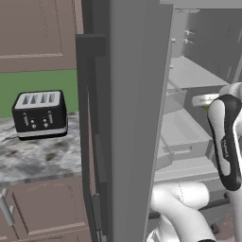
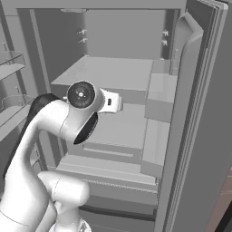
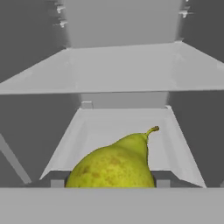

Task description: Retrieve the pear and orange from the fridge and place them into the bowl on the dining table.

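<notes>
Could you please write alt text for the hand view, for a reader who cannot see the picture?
A yellow-green pear with a short stem pointing up and to the right sits close to the camera at the bottom centre, inside the open grey fridge. Behind it lies a pale, tray-like shelf, and above that a wider flat shelf runs back to the rear wall.

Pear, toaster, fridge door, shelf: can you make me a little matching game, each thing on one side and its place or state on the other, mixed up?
Things:
1. pear
2. toaster
3. fridge door
4. upper shelf

Places or states:
A. swung open, seen edge-on
B. bare, above the fruit
C. close before the hand's camera, stem pointing up and right
D. on the marbled counter, before a green wall

Pairs: 1-C, 2-D, 3-A, 4-B
</notes>
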